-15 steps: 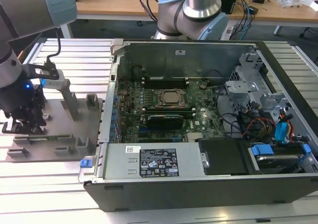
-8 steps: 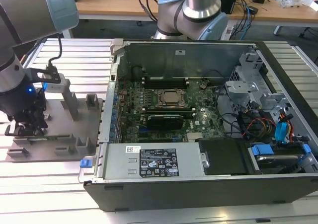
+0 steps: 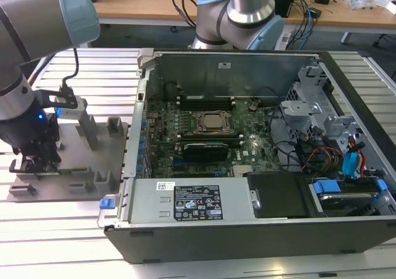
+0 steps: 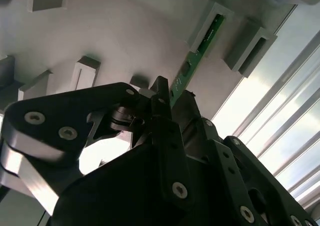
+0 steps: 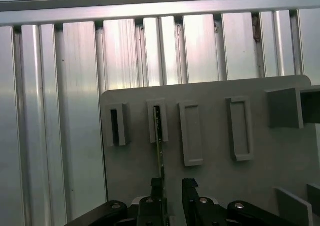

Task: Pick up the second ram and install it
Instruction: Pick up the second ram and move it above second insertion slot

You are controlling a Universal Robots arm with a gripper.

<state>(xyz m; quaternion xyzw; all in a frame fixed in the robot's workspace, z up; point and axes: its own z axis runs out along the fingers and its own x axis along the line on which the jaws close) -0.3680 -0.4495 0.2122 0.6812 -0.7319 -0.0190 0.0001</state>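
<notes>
First wrist view: parted hand (image 5: 172, 184) straddles second ram (image 5: 159, 146) in grey holder (image 5: 131, 176).

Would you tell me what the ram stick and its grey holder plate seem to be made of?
The second ram: green circuit-board laminate carrying dark chips. The holder plate: matte, even grey with blocky slots, probably plastic, though painted metal is possible.
</notes>
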